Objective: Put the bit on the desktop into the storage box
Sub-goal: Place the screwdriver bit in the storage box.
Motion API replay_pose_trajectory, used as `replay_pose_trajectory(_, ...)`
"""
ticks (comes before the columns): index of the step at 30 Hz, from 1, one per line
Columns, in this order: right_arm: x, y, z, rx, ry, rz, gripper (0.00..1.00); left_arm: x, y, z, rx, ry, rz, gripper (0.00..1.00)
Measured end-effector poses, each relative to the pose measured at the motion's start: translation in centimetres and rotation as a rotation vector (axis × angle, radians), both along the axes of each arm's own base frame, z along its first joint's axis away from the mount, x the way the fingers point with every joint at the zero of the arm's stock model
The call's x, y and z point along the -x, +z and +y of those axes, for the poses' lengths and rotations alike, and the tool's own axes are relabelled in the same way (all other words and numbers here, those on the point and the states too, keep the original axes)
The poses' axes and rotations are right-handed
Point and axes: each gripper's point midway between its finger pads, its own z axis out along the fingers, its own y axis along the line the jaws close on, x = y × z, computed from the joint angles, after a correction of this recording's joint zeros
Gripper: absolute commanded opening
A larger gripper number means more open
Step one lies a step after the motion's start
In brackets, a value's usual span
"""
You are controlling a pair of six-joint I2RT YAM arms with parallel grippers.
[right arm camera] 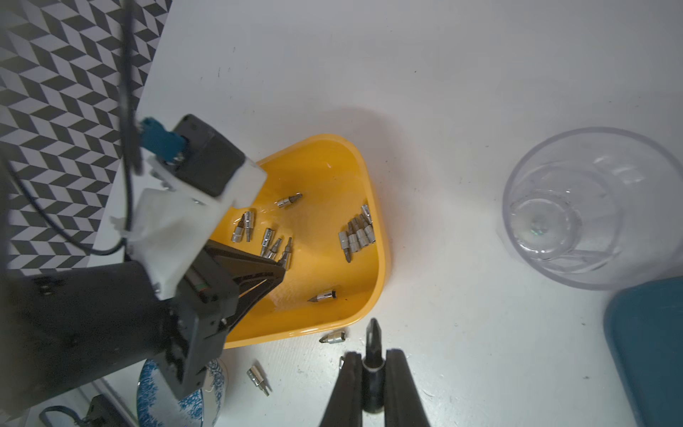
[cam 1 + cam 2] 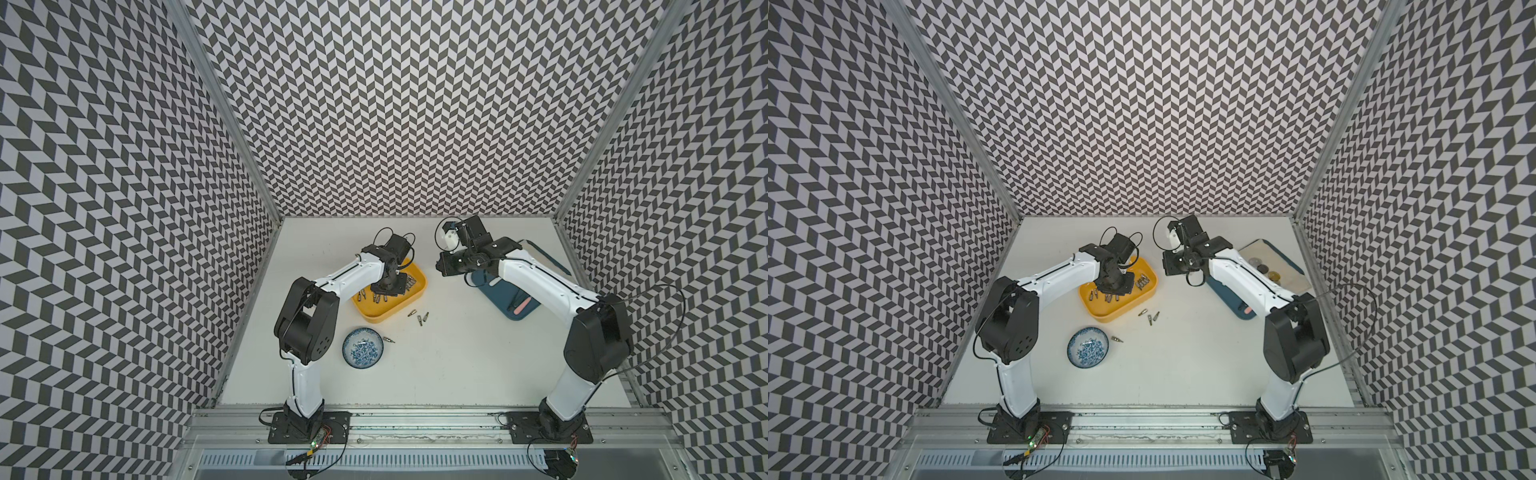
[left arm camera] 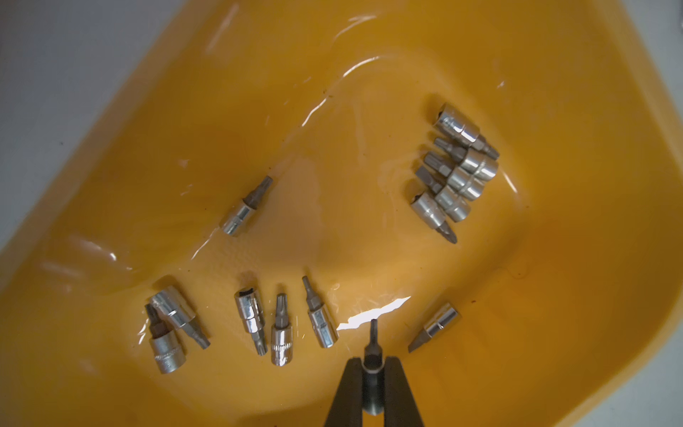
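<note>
The left gripper [image 3: 373, 364] hangs over the storage box [image 3: 554, 295] floor with a bit [image 3: 372, 340] between its fingers [image 3: 347, 392]. Loose bits [image 3: 321, 325] lie in the box on either side of those fingertips, and a packed cluster [image 3: 454, 170] lies farther ahead. The right gripper [image 1: 373, 360] hangs over the desktop [image 1: 462, 332] outside the box, a second bit [image 1: 372, 344] between its fingers [image 1: 351, 388]. Desktop bits [image 1: 332, 337] lie near its fingertips. The box is ahead to one side, the cup [image 1: 591, 210] and board [image 1: 646, 351] to the other.
</note>
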Motion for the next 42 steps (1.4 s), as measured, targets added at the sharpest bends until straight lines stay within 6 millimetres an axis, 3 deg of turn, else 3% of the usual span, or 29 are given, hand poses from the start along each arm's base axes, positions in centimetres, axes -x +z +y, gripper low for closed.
replay_pose_trajectory(18, 0.2, -1.3, 1.5, -0.002, 0.019, 0.038, 0.0, -2.1, -3.7, 1.3, 0.0, 0.011, 0.018, 0.0)
replay_pose_trajectory(23, 0.5, -1.8, 2.7, 0.003, 0.043, 0.052, 0.0, -2.4, -3.6, 1.1, 0.01, 0.001, 0.005, 0.24)
replay_pose_trajectory(26, 0.7, -2.2, 3.3, 0.003, 0.057, 0.058, 0.0, -2.4, -3.4, 1.2, 0.016, 0.004, -0.004, 0.29)
replay_pose_trajectory(32, -0.1, -1.7, 4.4, -0.011, 0.065, 0.054, 0.0, -3.3, 0.3, 2.5, 0.051, 0.039, -0.069, 0.3)
replay_pose_trajectory(37, -0.8, -1.4, 5.9, -0.025, 0.084, 0.043, 0.0, -4.0, 6.5, 4.7, 0.104, 0.094, -0.185, 0.32)
replay_pose_trajectory(42, -0.5, -3.5, 8.5, -0.009, 0.132, 0.072, 0.0, -3.2, 11.3, 6.6, 0.148, 0.129, -0.283, 0.32)
